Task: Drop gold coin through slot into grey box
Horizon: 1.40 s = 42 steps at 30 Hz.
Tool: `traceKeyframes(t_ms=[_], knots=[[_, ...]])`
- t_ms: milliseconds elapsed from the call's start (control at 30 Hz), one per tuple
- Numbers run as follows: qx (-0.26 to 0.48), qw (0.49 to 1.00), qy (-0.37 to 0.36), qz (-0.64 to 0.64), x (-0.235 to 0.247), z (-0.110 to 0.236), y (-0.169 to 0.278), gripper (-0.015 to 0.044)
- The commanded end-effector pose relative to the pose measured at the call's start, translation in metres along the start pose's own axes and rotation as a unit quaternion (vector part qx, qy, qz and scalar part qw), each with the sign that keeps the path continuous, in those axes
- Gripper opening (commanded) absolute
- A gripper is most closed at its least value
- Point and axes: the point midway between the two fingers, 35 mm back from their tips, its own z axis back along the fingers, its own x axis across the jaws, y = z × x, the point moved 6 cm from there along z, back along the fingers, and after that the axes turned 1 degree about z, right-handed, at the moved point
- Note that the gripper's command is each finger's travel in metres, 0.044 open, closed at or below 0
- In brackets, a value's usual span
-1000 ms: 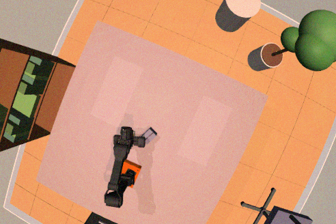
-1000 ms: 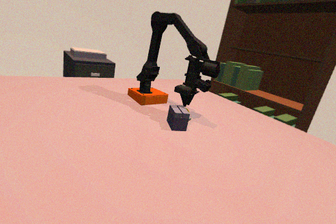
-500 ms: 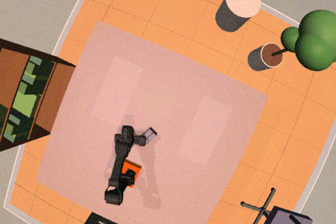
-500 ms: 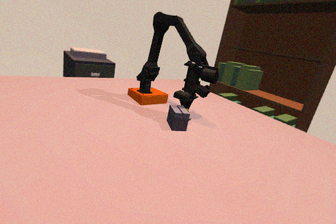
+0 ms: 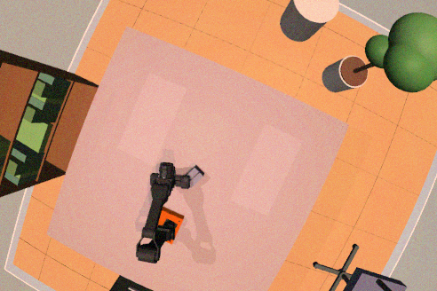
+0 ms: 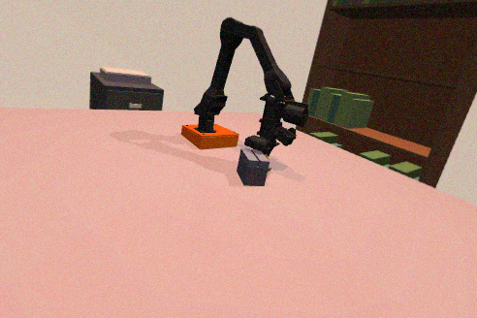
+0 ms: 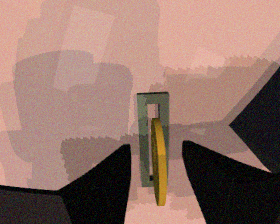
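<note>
The gold coin (image 7: 160, 162) stands on edge in the dark-green holder (image 7: 151, 136), which rests on the pink desk (image 6: 145, 237). The gripper (image 7: 156, 178) hangs directly above the holder, its two dark fingers on either side of the coin with a visible gap on each side. The jaws stand partly apart and hold nothing.

The grey box (image 6: 253, 167) sits just beside the holder, to its right in the top view. In the exterior view the box hides the holder, so the holder's exact footing cannot be checked there.

Probable hazards from this position:

- Off-centre closing. The coin appears nearer one finger than the other. The first finger to touch could tip the coin out of the shallow holder.
- Shallow descent. Gripping only the upper rim risks the thin coin pivoting or slipping.
- Box proximity. A finger may strike the box beside the holder during closing or lifting and shift the slot.
</note>
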Motion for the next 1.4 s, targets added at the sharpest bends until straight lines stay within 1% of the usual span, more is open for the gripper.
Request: traceKeyframes(t_ms=[0, 133, 167, 633, 1367], knots=[[0.000, 1.000, -0.002, -0.003, 0.001, -0.003, 0.001, 0.0108], [0.000, 1.000, -0.002, -0.003, 0.001, -0.003, 0.001, 0.0003], [0.000, 1.000, -0.002, -0.003, 0.001, -0.003, 0.001, 0.0000], [-0.009, 1.000, -0.007, -0.019, 0.000, 0.000, -0.003, 0.0000], [-0.005, 1.000, -0.005, -0.011, 0.000, 0.052, -0.006, 0.0000]])
